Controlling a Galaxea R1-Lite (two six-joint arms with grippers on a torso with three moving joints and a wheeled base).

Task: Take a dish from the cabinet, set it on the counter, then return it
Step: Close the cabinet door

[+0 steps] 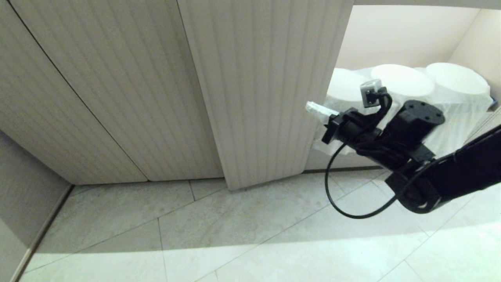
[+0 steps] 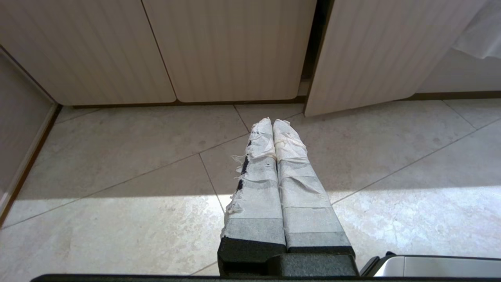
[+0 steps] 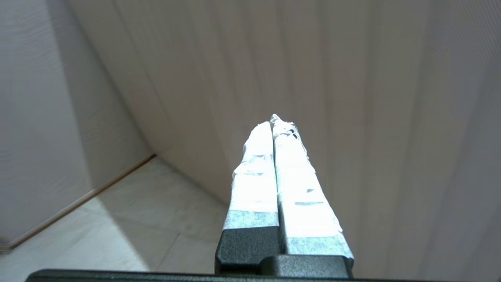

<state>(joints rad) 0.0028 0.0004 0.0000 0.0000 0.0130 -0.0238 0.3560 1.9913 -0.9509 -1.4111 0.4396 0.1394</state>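
Low beige cabinet with vertically fluted doors (image 1: 117,90) fills the head view; the right-hand fluted door leaf (image 1: 266,90) stands swung open, its lower corner over the pale grey tiled floor (image 1: 235,235). Beside that door is a bright open niche (image 1: 411,39) holding white plastic-wrapped round stacks (image 1: 454,84), three round tops visible side by side. No loose small white bowl can be made out anywhere; whether the wrapped stacks are bowls cannot be told. No tabletop in view.

Right gripper (image 1: 315,107), black arm with white tape-wrapped fingers, reaches in from the right of the head view, raised off the floor, tip just beside the open door's edge and in front of the wrapped stacks. Touching the door or not: cannot tell. In the right wrist view the right gripper (image 3: 276,125) has its jaws clenched together, nothing between them, pointing at the fluted door face (image 3: 352,98) close up.

Left gripper (image 2: 273,124) is outside the head view; the left wrist view shows it low over the tiled floor (image 2: 117,176), taped fingers pressed together, empty, pointing toward the closed cabinet doors (image 2: 227,51) and the open leaf (image 2: 372,51).
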